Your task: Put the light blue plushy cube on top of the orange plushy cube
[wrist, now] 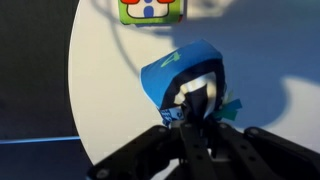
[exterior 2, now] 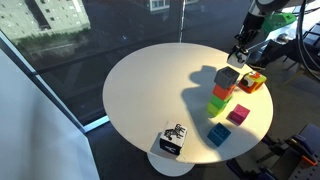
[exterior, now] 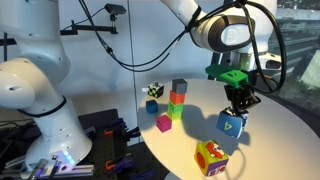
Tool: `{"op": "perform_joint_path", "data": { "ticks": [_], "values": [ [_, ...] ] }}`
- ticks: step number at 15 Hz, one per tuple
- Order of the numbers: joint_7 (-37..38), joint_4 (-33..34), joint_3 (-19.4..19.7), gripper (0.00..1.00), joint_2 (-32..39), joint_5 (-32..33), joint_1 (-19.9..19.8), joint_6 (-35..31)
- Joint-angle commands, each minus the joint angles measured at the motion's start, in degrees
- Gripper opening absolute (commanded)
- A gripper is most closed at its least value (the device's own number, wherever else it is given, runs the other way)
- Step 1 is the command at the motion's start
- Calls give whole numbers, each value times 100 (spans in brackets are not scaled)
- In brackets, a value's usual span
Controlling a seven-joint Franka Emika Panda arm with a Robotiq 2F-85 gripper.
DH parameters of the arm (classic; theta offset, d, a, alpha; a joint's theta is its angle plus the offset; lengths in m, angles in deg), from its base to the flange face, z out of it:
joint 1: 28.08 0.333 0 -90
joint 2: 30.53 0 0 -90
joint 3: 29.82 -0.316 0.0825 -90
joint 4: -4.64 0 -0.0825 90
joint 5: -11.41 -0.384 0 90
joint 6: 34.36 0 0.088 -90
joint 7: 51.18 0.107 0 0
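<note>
My gripper (exterior: 240, 102) is shut on the light blue plushy cube (exterior: 232, 123) and holds it from above, well above the white round table (exterior: 270, 135). The wrist view shows the cube (wrist: 185, 72) between my fingers (wrist: 196, 108). The orange plushy cube (exterior: 210, 157), with red and green patches, sits on the table a short way from the held cube, apart from it. It lies at the top edge of the wrist view (wrist: 150, 10) and beside my gripper (exterior 2: 242, 55) in an exterior view (exterior 2: 252, 82). There the blue cube is hard to make out.
A stack of small blocks stands mid-table: grey (exterior: 179, 86) on red (exterior: 178, 98) on green (exterior: 175, 112). A magenta block (exterior: 164, 122) lies next to it. A black-and-white patterned cube (exterior: 154, 90) and a small blue block (exterior 2: 218, 134) sit further off. A second white robot arm (exterior: 35, 90) stands beside the table.
</note>
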Motion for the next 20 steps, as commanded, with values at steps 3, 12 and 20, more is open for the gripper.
{"op": "perform_joint_path", "data": {
  "ticks": [3,12,20],
  "values": [
    [331,-390,126,6,-483,111,-7,296],
    [391,-894,311,7,-873,244,-47,262],
    [362,-1095,436,7,-962,177,-116,247]
  ]
}}
